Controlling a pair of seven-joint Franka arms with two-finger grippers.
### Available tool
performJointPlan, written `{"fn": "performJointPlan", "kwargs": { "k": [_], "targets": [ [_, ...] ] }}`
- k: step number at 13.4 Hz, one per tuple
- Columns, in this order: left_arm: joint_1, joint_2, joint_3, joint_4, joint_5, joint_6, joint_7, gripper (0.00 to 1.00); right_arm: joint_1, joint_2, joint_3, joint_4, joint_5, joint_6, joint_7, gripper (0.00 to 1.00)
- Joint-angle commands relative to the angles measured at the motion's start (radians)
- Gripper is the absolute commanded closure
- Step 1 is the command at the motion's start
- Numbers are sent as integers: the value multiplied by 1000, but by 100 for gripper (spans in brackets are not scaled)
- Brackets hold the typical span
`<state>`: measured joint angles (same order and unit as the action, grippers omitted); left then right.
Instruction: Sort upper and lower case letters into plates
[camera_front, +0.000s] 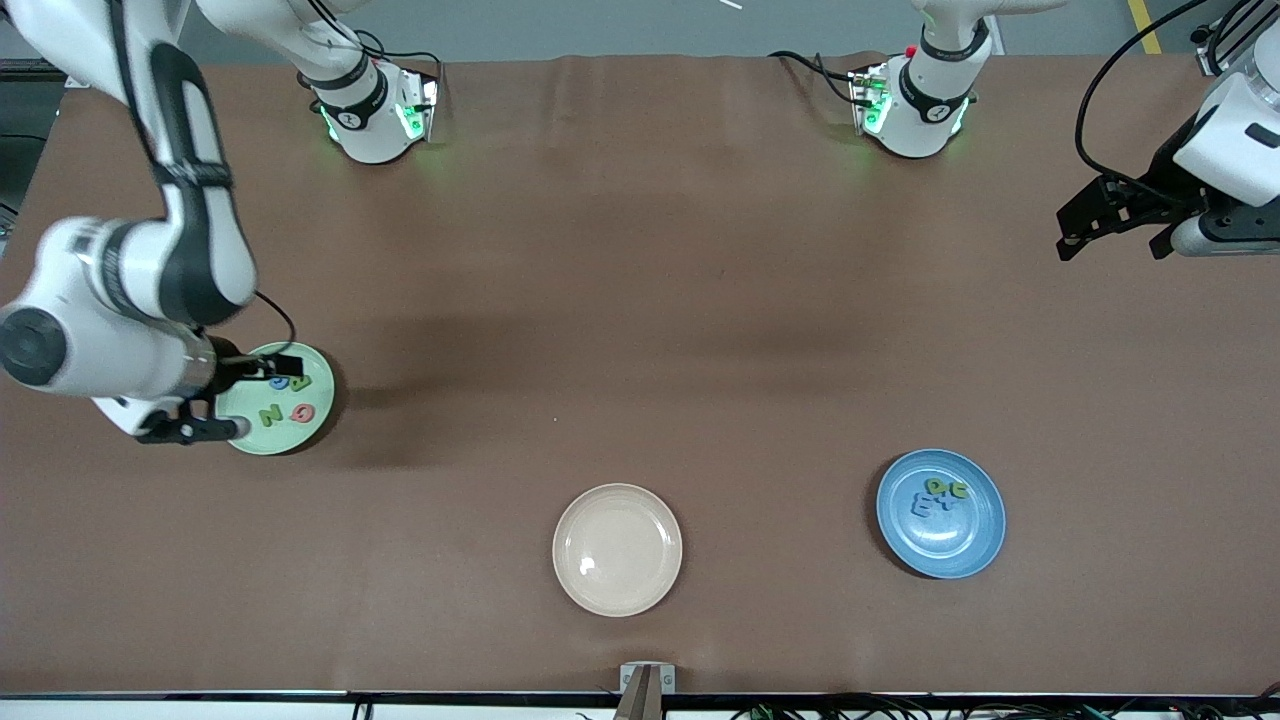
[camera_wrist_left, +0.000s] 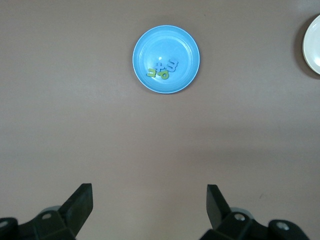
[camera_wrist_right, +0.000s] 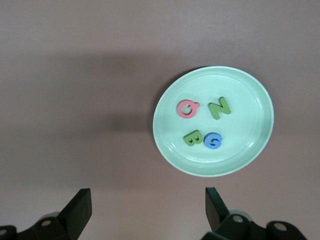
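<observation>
1. Pale green plate (camera_wrist_right: 214, 121): lies toward the right arm's end of the surface (camera_front: 640, 300). It holds four capital letters: a red Q (camera_wrist_right: 187, 108), a green N (camera_wrist_right: 219, 108), a green B (camera_wrist_right: 192, 138) and a blue G (camera_wrist_right: 213, 141). All four lie flat inside the rim, apart from one another except B and G, which sit just beside each other.
2. Blue plate (camera_wrist_left: 185, 45): lies toward the left arm's end of the surface, nearer the front camera than the green plate. It holds a cluster of four small letters (camera_wrist_left: 162, 70), two blue and two green, bunched close together. Their case cannot be read with certainty.
3. Cream plate (camera_front: 617, 549): lies between the other two plates, nearest the front camera, with nothing in it.
4. Progress judgement: no letter is seen loose on the surface, and eight letters are distributed four and four. Sorting appears complete.
5. Right end effector (camera_front: 225, 395): hangs over the edge of the green plate, fingers spread wide, holding and touching nothing.
6. Left end effector (camera_front: 1115, 225): waits in the air at the left arm's end of the surface, fingers spread wide, nothing between them.
</observation>
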<state>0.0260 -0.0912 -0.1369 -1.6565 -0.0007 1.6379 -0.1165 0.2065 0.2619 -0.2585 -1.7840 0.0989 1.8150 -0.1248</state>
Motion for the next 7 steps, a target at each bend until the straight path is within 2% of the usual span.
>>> {"fn": "performJointPlan", "kwargs": {
  "k": [1, 2, 4, 7],
  "targets": [
    [2, -5, -6, 7, 18, -10, -2, 0, -139, -146, 152, -43, -30, -48, 27, 1],
    [2, -5, -6, 7, 18, -10, -2, 0, -165, -191, 182, -43, -31, -74, 27, 1],
    [2, -5, -6, 7, 18, -10, 0, 0, -168, -272, 190, -26, -41, -120, 25, 1],
    [3, -7, -4, 9, 18, -10, 15, 0, -170, -299, 183, 96, -50, -176, 27, 1]
  ]
}}
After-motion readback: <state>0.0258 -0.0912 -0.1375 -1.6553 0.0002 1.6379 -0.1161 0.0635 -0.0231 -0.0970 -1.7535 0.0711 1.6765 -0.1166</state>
